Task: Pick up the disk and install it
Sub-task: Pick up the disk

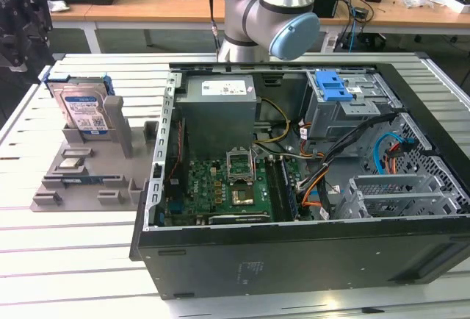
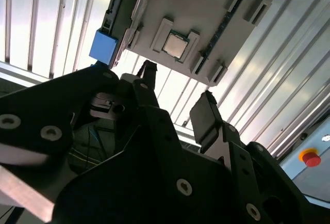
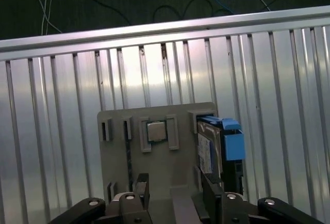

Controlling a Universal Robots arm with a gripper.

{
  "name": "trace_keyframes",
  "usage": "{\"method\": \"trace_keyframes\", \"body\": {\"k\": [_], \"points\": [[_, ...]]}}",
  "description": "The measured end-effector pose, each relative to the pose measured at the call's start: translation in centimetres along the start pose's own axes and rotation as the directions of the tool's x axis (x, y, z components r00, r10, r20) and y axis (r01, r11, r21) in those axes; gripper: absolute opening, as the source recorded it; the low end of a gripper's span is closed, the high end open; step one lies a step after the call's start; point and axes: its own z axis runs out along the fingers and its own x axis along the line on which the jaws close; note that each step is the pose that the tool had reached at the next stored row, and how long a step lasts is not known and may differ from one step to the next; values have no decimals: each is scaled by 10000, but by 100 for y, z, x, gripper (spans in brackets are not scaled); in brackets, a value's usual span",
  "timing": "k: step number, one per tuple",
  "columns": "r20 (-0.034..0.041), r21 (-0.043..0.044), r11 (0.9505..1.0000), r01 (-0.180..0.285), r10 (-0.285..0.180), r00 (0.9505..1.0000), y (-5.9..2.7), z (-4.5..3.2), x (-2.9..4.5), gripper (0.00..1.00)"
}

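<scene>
The disk (image 1: 82, 109) is standing upright in the holder (image 1: 73, 179), at the case's (image 1: 294, 249) 9 o'clock in the exterior view. The gripper (image 3: 174, 182) is hovering near it, at its 11 o'clock, fingers (image 3: 209, 192) spread and empty. A skewed approach is probably risking a clipped rail or a tipped disk. The holder is hiding the disk's lower edge.

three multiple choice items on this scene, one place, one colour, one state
1. The flat silver-metal hard drive with blue side rails stands: A inside the black computer case; B in the grey fixture; C flat on the table.
2. The plastic latch on the grey metal drive cage is: A red; B blue; C yellow.
3. The gripper is: A open, empty; B shut on the drive; C shut, empty.
B, upright in its slot; B, blue shows; A, fingers apart, nothing between.
</scene>
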Motion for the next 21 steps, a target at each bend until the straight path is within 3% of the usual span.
{"method": "trace_keyframes", "body": {"k": [3, 8, 14, 21], "points": [[0, 1, 10000, 3, -3, 10000, 6, 2, -57, 54], [-1, 0, 10000, 2, -2, 10000, 27, 19, -239, 54], [-2, 0, 10000, 68, -68, 10000, 38, 201, -372, 54], [-7, -2, 9997, 265, -265, 9996, 51, 263, -493, 54]]}}
